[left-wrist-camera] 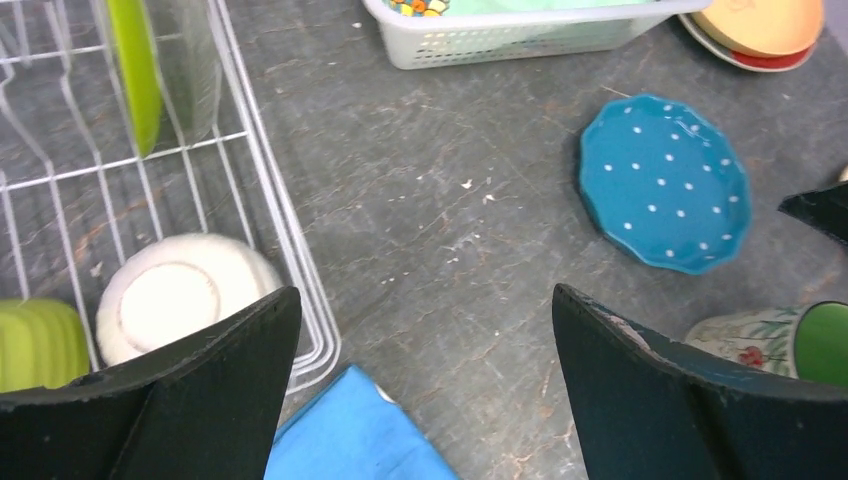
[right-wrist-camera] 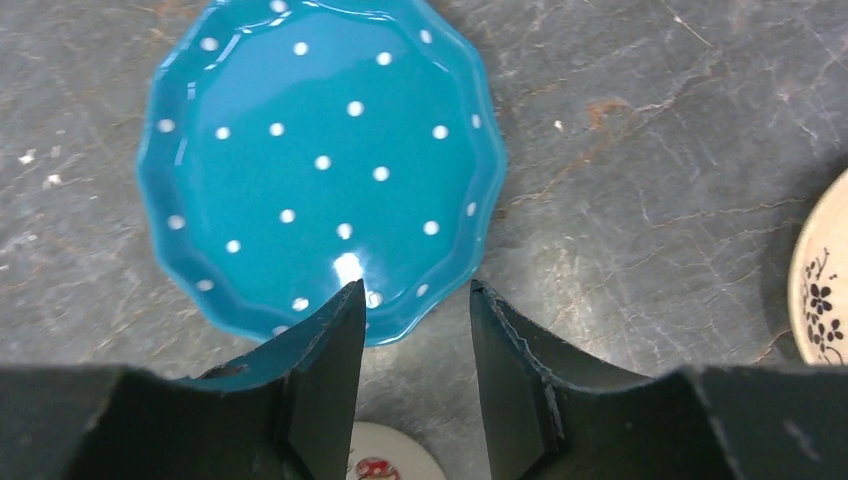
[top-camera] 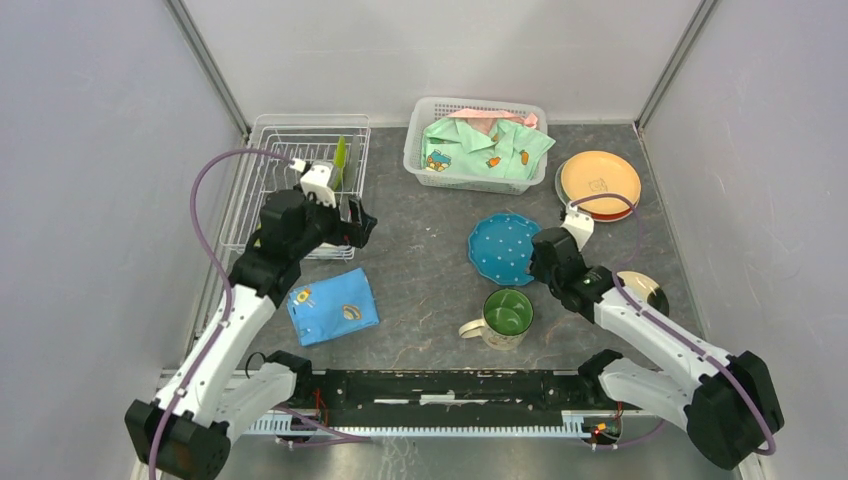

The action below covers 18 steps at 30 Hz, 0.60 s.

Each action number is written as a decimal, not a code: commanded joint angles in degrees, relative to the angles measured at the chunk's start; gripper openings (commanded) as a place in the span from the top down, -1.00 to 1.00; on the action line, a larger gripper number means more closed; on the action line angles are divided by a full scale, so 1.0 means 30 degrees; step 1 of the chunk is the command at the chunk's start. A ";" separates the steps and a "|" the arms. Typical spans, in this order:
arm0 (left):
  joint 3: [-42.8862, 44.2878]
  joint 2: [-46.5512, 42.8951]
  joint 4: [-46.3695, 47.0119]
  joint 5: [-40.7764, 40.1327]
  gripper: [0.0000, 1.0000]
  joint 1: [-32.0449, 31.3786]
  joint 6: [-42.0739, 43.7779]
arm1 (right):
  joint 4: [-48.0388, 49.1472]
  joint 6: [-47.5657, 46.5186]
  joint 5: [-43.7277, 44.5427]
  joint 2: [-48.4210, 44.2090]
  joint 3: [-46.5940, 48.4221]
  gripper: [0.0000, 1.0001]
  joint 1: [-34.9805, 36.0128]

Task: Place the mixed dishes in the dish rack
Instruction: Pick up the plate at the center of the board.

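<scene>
Dish rack [top-camera: 262, 165] holds one bowl [left-wrist-camera: 172, 300]; left end effector [left-wrist-camera: 425, 298] spread, right end effector [right-wrist-camera: 415, 290] partly open.

The right hand [right-wrist-camera: 415, 290] covers the near rim of the blue white-dotted scalloped plate [right-wrist-camera: 320, 160] — whether a finger touches it cannot be told. Between its fingers only a sliver of the beige green-lined mug [right-wrist-camera: 385, 463] shows, cut by the bottom edge. The cream plate with black flower print [right-wrist-camera: 825, 265] runs off the right edge. Under the orange plate [left-wrist-camera: 760, 22], the red plate [left-wrist-camera: 745, 60] shows only a rim. One finger [left-wrist-camera: 200, 400] of the left hand [left-wrist-camera: 425, 300] hides part of the upturned white bowl [left-wrist-camera: 175, 295] and the folded blue cloth [left-wrist-camera: 350, 432] — the lime-green ribbed cup [left-wrist-camera: 35, 340] is cut off at the left.
</scene>
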 commanded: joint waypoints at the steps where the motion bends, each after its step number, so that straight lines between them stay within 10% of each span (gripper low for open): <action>1: -0.2069 -0.2185 0.2787 -0.2938 -1.00 -0.0166 0.0187 | 0.1412 -0.0923 0.0110 0.0661 -0.0593 0.02 -0.0984; 18: -0.1664 -0.2549 0.1875 -0.0821 -1.00 -0.0368 -0.0137 | 1.0625 -0.9614 -0.6903 0.3912 -0.1871 -0.10 -0.6093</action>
